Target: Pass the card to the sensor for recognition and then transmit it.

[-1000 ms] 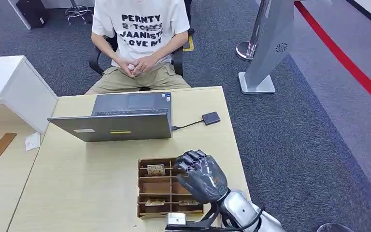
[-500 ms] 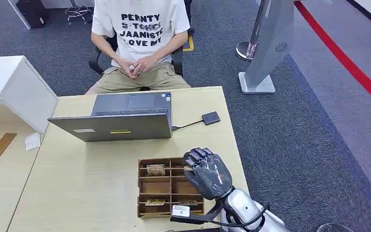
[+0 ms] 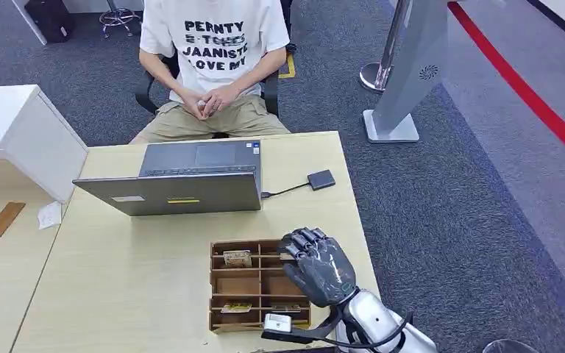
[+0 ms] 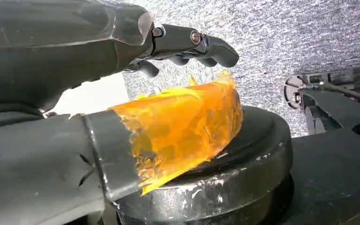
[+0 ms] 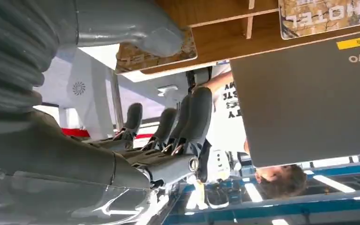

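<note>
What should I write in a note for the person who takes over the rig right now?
Right robot hand: over the wooden box's far right compartment, thumb on a card, fingers off it; not gripped yet.
Left robot hand: hangs down, holds nothing.
Sensor: on the table beside the laptop, nothing on it.
Done: the reach to the card.
Left: grip the card, lift it, show it to the sensor, pass it on.

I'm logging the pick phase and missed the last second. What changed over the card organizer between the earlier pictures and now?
The right hand shifted rightward over the wooden organizer, toward its right-hand compartments. It has not lifted a card. The laptop, sensor and seated person stayed as they were.
</note>
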You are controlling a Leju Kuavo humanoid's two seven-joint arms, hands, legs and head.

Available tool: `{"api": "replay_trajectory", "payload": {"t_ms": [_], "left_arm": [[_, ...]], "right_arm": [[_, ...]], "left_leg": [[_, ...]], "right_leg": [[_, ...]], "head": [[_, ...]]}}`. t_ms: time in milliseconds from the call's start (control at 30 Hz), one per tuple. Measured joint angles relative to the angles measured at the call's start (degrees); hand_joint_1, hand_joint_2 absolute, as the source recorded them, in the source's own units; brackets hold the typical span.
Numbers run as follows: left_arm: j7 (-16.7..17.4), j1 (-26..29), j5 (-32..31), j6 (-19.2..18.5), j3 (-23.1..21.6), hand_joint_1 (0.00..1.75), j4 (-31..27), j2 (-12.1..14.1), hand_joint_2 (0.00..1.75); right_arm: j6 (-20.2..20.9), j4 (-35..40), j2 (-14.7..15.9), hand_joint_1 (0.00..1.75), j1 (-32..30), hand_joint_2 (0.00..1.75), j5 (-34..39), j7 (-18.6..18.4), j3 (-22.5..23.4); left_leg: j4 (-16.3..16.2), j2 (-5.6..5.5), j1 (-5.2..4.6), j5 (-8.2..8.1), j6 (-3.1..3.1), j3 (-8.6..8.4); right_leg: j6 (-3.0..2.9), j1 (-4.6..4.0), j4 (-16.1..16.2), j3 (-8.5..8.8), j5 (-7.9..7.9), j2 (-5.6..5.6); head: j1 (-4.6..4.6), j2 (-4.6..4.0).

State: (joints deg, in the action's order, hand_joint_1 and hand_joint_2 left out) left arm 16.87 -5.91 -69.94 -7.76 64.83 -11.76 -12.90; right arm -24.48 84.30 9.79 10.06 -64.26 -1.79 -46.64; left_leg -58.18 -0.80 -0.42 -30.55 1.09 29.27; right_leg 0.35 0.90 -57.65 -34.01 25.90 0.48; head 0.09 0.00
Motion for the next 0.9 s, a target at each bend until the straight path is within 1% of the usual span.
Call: {"api": "replay_trajectory", "payload": {"t_ms": [133, 167, 267, 300, 467, 500, 533, 567, 600, 633, 767, 800, 833, 867, 900], "left_arm": [[0.0, 0.0, 0.0, 0.0, 0.0, 0.0, 0.0, 0.0, 0.0], [0.0, 0.0, 0.0, 0.0, 0.0, 0.0, 0.0, 0.0, 0.0], [0.0, 0.0, 0.0, 0.0, 0.0, 0.0, 0.0, 0.0, 0.0], [0.0, 0.0, 0.0, 0.0, 0.0, 0.0, 0.0, 0.0, 0.0], [0.0, 0.0, 0.0, 0.0, 0.0, 0.0, 0.0, 0.0, 0.0], [0.0, 0.0, 0.0, 0.0, 0.0, 0.0, 0.0, 0.0, 0.0], [0.0, 0.0, 0.0, 0.0, 0.0, 0.0, 0.0, 0.0, 0.0], [0.0, 0.0, 0.0, 0.0, 0.0, 0.0, 0.0, 0.0, 0.0], [0.0, 0.0, 0.1, 0.0, 0.0, 0.0, 0.0, 0.0, 0.0], [0.0, 0.0, 0.1, 0.0, 0.0, 0.0, 0.0, 0.0, 0.0], [0.0, 0.0, 0.2, 0.0, 0.0, 0.0, 0.0, 0.0, 0.0], [0.0, 0.0, 0.2, 0.0, 0.0, 0.0, 0.0, 0.0, 0.0], [0.0, 0.0, 0.2, 0.0, 0.0, 0.0, 0.0, 0.0, 0.0], [0.0, 0.0, 0.3, -0.1, 0.0, 0.0, 0.0, 0.0, 0.0], [0.0, 0.0, 0.3, -0.1, 0.0, 0.0, 0.0, 0.0, 0.0]], "right_arm": [[0.6, 0.0, 0.0, 0.87, -0.2, 1.75, 0.0, 0.2, 0.4], [0.6, 0.0, 0.0, 0.96, -0.2, 1.75, 0.0, 0.2, 0.5], [0.7, 0.0, 0.0, 0.93, -0.2, 1.75, 0.0, 0.4, 0.5], [0.8, 0.0, 0.0, 0.96, -0.2, 1.75, 0.0, 0.4, 0.6], [1.5, 0.0, 0.0, 0.84, -0.2, 1.75, 0.0, 0.4, 0.9], [1.7, 0.0, 0.0, 0.73, -0.2, 1.75, 0.0, 0.4, 1.0], [1.7, 0.0, 0.0, 0.72, -0.2, 1.75, -0.1, 0.4, 1.0], [1.7, 0.0, 0.0, 0.82, -0.2, 1.75, -0.1, 0.4, 1.1], [1.8, 0.0, 0.0, 0.86, -0.2, 1.75, -0.2, 0.4, 1.1], [1.9, 0.0, 0.0, 0.79, -0.2, 1.75, -0.2, 0.4, 1.1], [2.5, -0.2, 0.0, 0.75, -0.2, 1.75, -0.4, 0.4, 1.2], [2.7, -0.2, 0.0, 0.86, -0.2, 1.75, -0.5, 0.4, 1.2], [2.8, -0.3, 0.0, 1.03, -0.2, 1.75, -0.5, 0.3, 1.2], [2.9, -0.4, 0.0, 1.03, -0.2, 1.75, -0.5, 0.3, 1.2], [2.9, -0.4, 0.0, 1.52, -0.2, 1.75, -0.6, 0.3, 1.2]], "left_leg": [[0.0, 0.0, 0.0, 0.0, 0.0, 0.0], [0.0, 0.0, 0.0, 0.0, 0.0, 0.0], [0.0, 0.0, 0.0, 0.0, 0.0, 0.0], [0.0, 0.0, 0.0, 0.0, 0.0, 0.0], [0.0, 0.0, 0.0, 0.0, 0.0, 0.0], [0.0, 0.0, 0.0, 0.0, 0.0, 0.0], [0.0, 0.0, 0.0, 0.0, 0.0, 0.0], [0.0, 0.0, 0.0, 0.0, 0.0, 0.0], [0.0, 0.0, 0.0, 0.0, 0.0, 0.0], [0.0, 0.0, 0.0, 0.0, 0.0, 0.0], [0.0, 0.0, 0.0, 0.0, 0.0, 0.0], [0.0, 0.0, 0.0, 0.0, 0.0, 0.0], [0.0, 0.0, 0.0, 0.0, 0.0, 0.0], [0.0, 0.0, 0.0, 0.0, 0.0, 0.0], [0.0, 0.0, 0.0, 0.0, 0.0, 0.0]], "right_leg": [[0.0, 0.0, 0.0, 0.0, 0.0, 0.0], [0.0, 0.0, 0.0, 0.0, 0.0, 0.0], [0.0, 0.0, 0.0, 0.0, 0.0, 0.0], [0.0, 0.0, 0.0, 0.0, 0.0, 0.0], [0.0, 0.0, 0.0, 0.0, 0.0, 0.0], [0.0, 0.0, 0.0, 0.0, 0.0, 0.0], [0.0, 0.0, 0.0, 0.0, 0.0, 0.0], [0.0, 0.0, 0.0, 0.0, 0.0, 0.0], [0.0, 0.0, 0.0, 0.0, 0.0, 0.0], [0.0, 0.0, 0.0, 0.0, 0.0, 0.0], [0.0, 0.0, 0.0, 0.0, 0.0, 0.0], [0.0, 0.0, 0.0, 0.0, 0.0, 0.0], [0.0, 0.0, 0.0, 0.0, 0.0, 0.0], [0.0, 0.0, 0.0, 0.0, 0.0, 0.0], [0.0, 0.0, 0.0, 0.0, 0.0, 0.0]], "head": [[0.0, 0.0], [0.0, 0.0], [0.0, 0.0], [0.0, 0.0], [0.0, 0.0], [0.0, 0.0], [0.0, 0.0], [0.0, 0.0], [0.0, 0.0], [0.0, 0.0], [-0.02, 0.0], [0.0, 0.0], [-0.02, 0.0], [0.0, 0.0], [-0.02, 0.0]]}}
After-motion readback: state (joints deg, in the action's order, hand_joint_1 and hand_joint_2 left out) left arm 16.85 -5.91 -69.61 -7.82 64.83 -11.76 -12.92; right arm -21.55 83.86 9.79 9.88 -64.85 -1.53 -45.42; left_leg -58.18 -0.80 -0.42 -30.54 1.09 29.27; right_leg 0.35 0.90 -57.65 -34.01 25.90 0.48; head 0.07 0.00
